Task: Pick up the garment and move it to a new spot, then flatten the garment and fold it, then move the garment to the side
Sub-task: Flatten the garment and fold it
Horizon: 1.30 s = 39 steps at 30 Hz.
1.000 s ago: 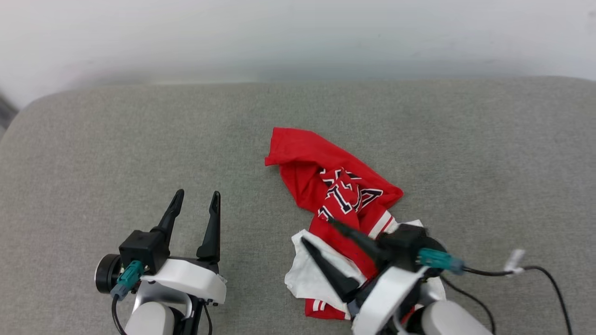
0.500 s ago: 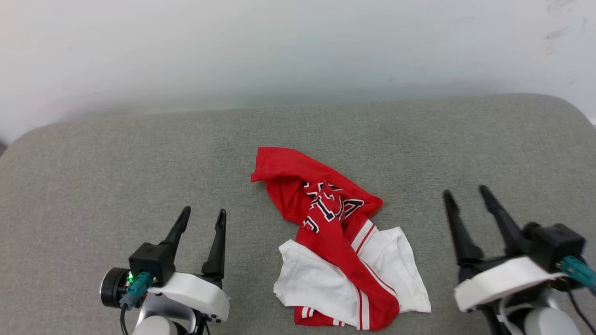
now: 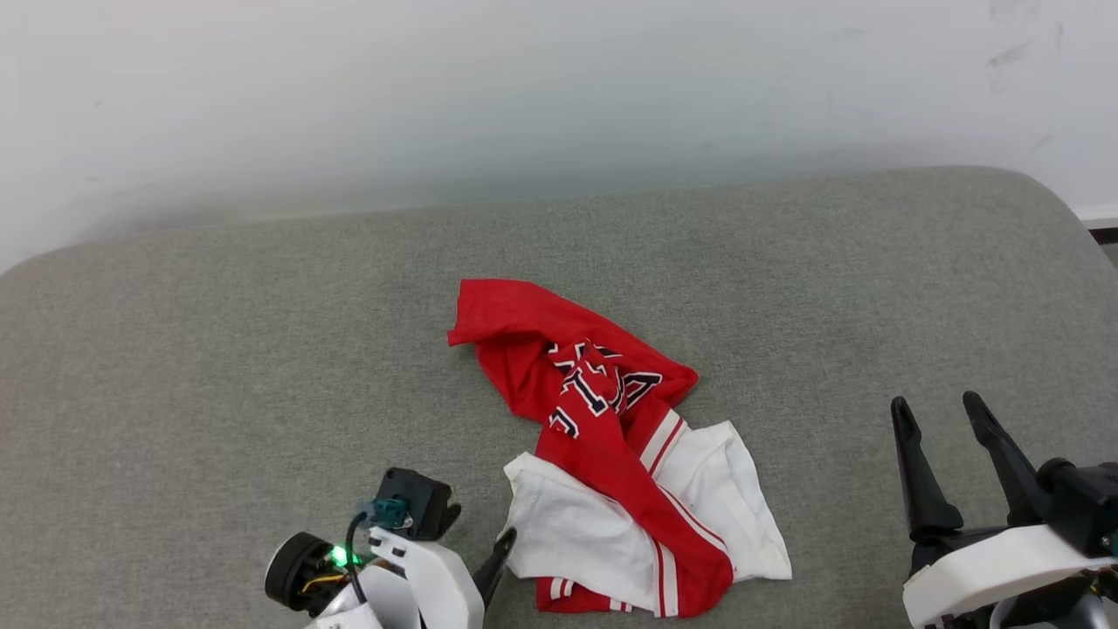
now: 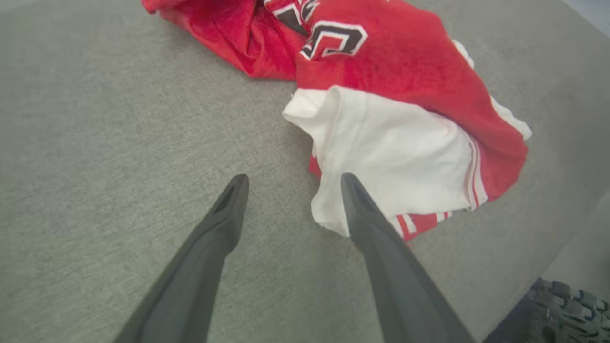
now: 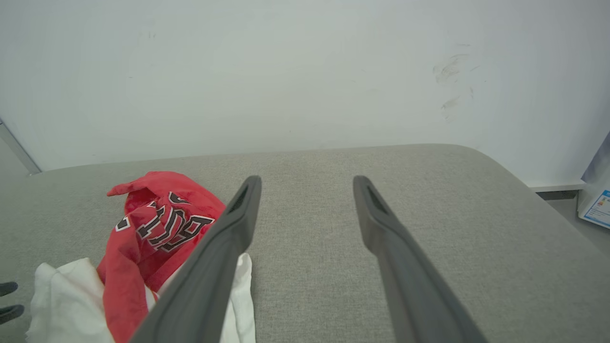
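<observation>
The garment [image 3: 603, 437] lies crumpled mid-surface, its red body with black lettering toward the back and its white sleeves with striped trim toward the front. My left gripper [image 3: 479, 528] sits low at the garment's front left edge and is turned toward it. In the left wrist view the left gripper [image 4: 292, 177] is open, with one finger [image 4: 371, 224] lying over the edge of the garment's [image 4: 391, 143] white sleeve. My right gripper [image 3: 935, 404] stands open and empty, well to the right. The right wrist view shows this gripper [image 5: 307, 178] pointing at the wall, with the garment [image 5: 157, 224] to its left.
The grey padded surface [image 3: 218, 367] ends in a rounded far right corner [image 5: 476, 157] against a white wall [image 3: 559, 105]. Beyond that corner are floor and a printed box [image 5: 595, 205]. A dark treaded part [image 4: 562, 305] lies below the surface's front edge.
My right gripper has left the garment's white part and swung far right, empty. My left gripper has dropped and turned toward the sleeve. The camera also shifted.
</observation>
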Motion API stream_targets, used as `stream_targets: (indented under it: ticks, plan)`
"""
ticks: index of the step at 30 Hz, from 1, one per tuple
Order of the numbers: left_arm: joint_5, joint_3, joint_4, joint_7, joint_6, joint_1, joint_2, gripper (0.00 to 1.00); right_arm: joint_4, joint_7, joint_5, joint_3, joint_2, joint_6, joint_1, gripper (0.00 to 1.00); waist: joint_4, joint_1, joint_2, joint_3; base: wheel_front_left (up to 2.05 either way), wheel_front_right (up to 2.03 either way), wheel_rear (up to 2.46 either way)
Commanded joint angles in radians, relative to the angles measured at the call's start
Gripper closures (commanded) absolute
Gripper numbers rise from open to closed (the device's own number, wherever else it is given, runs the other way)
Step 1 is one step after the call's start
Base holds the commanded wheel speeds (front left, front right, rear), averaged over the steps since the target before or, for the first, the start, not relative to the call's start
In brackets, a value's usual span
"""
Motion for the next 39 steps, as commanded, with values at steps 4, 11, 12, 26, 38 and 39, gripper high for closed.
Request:
stream_targets:
  ticks: [4,11,12,26,38,39]
  plan:
    - [-0.059,-0.062,-0.016,0.138,-0.002,-0.030,0.063,0.00,-0.021,0.005,0.005,0.010,0.009,0.000,-0.001,0.00,-0.024,0.0001,0.0000,0.043,0.00,0.00,0.00]
    - [-0.095,-0.140,0.014,0.239,-0.001,-0.109,0.118,0.00,-0.017,-0.006,0.022,0.019,0.018,0.000,-0.024,0.00,-0.052,0.0001,0.0000,0.104,0.00,0.00,0.00]
    - [-0.102,-0.157,0.022,0.257,-0.001,-0.119,0.124,0.00,-0.014,-0.005,0.023,0.018,0.019,0.000,-0.026,0.00,-0.055,0.0001,0.0000,0.109,0.00,0.00,0.00]
    - [-0.155,-0.253,0.072,0.351,0.017,-0.152,0.198,1.00,-0.004,-0.011,0.037,0.007,0.024,0.000,-0.044,0.00,-0.062,0.0001,0.0000,0.134,0.00,0.00,0.00]
    - [-0.216,-0.060,-0.148,0.265,0.194,0.004,0.293,1.00,0.003,0.026,0.038,-0.015,0.024,0.000,-0.021,0.00,0.001,0.0001,0.0000,0.096,0.00,0.00,0.00]
    - [-0.231,-0.045,-0.150,0.265,0.205,0.021,0.293,1.00,0.003,0.027,0.038,-0.012,0.024,0.000,-0.019,0.00,0.003,0.0001,0.0000,0.096,0.00,0.00,0.00]
